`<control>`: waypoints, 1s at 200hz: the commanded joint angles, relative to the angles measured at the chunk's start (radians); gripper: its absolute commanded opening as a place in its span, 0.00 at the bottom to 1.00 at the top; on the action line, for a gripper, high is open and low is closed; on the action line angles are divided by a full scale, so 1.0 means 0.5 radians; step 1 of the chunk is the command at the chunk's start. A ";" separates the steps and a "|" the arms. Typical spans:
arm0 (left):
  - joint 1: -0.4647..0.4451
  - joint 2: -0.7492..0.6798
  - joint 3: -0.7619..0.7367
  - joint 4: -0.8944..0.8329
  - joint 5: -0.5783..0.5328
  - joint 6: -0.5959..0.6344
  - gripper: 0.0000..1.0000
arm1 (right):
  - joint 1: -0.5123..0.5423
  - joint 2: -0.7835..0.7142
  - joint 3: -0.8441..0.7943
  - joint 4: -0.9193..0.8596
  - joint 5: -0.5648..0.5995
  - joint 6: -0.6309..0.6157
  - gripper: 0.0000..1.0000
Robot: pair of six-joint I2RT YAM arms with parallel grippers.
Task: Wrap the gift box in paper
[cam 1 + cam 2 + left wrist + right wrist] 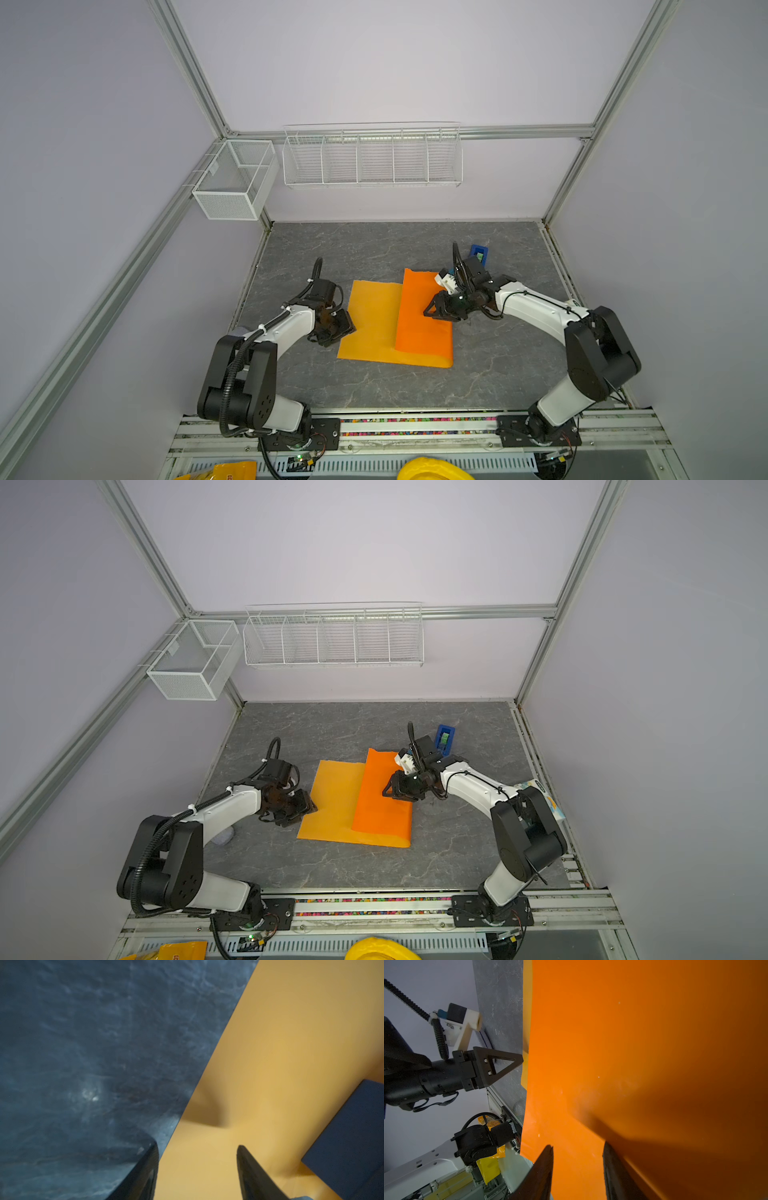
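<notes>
Robotics lab cell here: aluminium frame [519, 132] and plain walls [395, 62] box in the grey tabletop [374, 249], wire basket rack [372, 160] hanging above it.

You've got pale lilac walls [395, 62] all round, held in an aluminium frame [187, 70]. A white wire rack [372, 158] split into compartments hangs on the back wall, and a white mesh basket [235, 178] on the left one. Your desk [374, 249] is dark grey with marble-ish veins, softly lit, with a metal rail [415, 426] along the near edge.
</notes>
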 commanded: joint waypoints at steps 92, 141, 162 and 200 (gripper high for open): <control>0.070 0.202 0.132 0.359 0.549 0.219 0.62 | -0.007 0.052 -0.067 -0.127 0.026 -0.018 0.43; 0.193 0.301 0.312 0.368 0.719 0.267 0.64 | -0.009 0.034 -0.069 -0.138 0.037 -0.021 0.43; 0.193 0.267 0.323 0.309 0.697 0.291 0.63 | -0.010 0.032 -0.077 -0.135 0.041 -0.017 0.43; 0.193 0.134 0.276 0.190 0.571 0.311 0.57 | -0.009 0.036 -0.083 -0.131 0.038 -0.015 0.43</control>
